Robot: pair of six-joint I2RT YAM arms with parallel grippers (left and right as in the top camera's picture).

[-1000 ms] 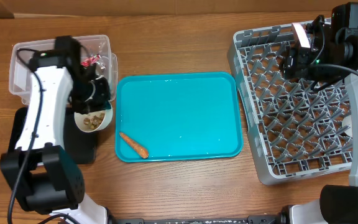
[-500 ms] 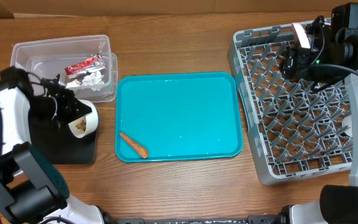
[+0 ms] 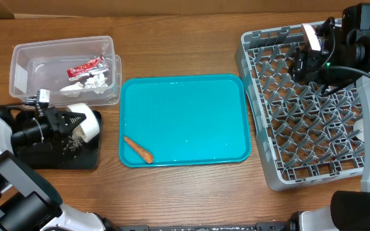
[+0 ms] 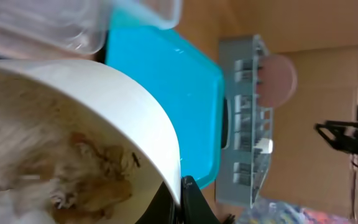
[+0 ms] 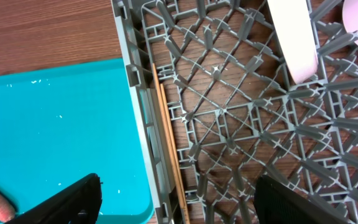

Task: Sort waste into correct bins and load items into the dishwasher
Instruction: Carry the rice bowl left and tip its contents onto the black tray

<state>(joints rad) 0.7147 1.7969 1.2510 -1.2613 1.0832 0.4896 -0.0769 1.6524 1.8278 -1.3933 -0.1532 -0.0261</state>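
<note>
My left gripper (image 3: 69, 120), clenched on the small white bowl (image 3: 90, 122), tips it sideways over the black tray (image 3: 44, 157). Crumbly beige scraps (image 4: 86, 186) cling inside, some apparently on the tray. My right gripper (image 5: 179, 202) hangs released, far right of the tray.

Carrot (image 3: 137, 149) on serving tray (image 3: 185, 115); wrapper (image 3: 85, 66) in tub (image 3: 19, 72); rack (image 3: 288, 135) rightmost

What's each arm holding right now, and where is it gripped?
Left gripper holds the small white bowl by its rim, tipped over the black tray. Right gripper holds nothing.
</note>
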